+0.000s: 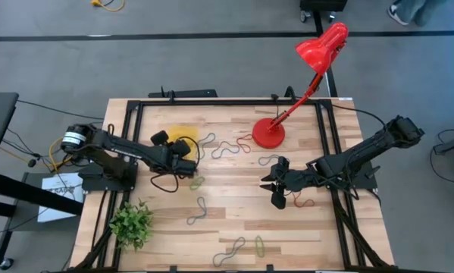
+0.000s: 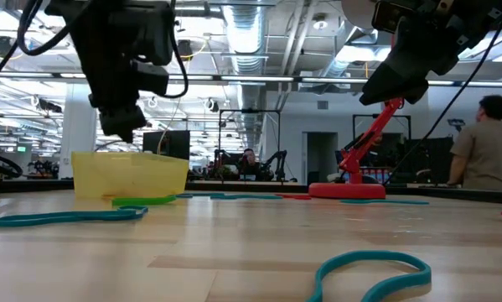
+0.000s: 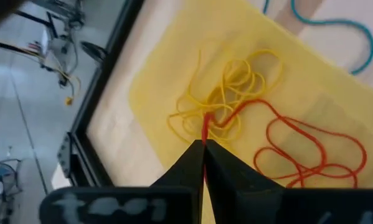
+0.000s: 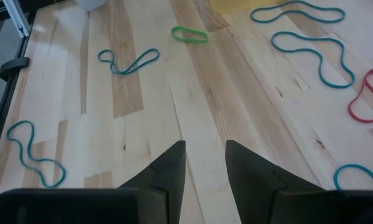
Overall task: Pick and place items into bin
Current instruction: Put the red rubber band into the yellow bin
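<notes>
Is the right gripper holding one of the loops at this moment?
No, the right gripper is open with bare table between its fingers.

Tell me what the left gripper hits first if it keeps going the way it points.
Probably the yellow bin floor. The left gripper is shut on a red band above the bin, pointing at the tangle of yellow bands inside, so those come first. Depth is unclear.

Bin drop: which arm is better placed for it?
Left. Its claw is over the bin, shut on a red loop above loops already inside. The right claw is open and empty over bare table.
</notes>
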`<state>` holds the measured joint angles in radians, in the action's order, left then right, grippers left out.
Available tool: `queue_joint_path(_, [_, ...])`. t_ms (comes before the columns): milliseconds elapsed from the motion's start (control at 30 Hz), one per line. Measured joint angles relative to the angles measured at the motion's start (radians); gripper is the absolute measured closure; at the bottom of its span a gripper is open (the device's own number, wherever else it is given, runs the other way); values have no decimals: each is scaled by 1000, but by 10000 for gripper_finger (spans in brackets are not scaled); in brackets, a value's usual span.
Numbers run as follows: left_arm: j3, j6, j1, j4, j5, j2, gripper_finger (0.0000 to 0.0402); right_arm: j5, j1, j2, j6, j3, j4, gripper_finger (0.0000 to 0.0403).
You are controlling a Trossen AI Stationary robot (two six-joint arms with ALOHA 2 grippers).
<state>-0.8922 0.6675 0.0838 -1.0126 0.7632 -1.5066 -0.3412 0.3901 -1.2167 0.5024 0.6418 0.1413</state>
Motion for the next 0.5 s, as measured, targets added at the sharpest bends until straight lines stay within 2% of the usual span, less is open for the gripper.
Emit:
queue_joint_path(167, [1,-1,-2,26,-47,0,385,0,0,0,-4,0,0,295])
queue_joint_path(500, [-28,-45,2,108,-77,0,316,0,0,0,-5,0,0,295])
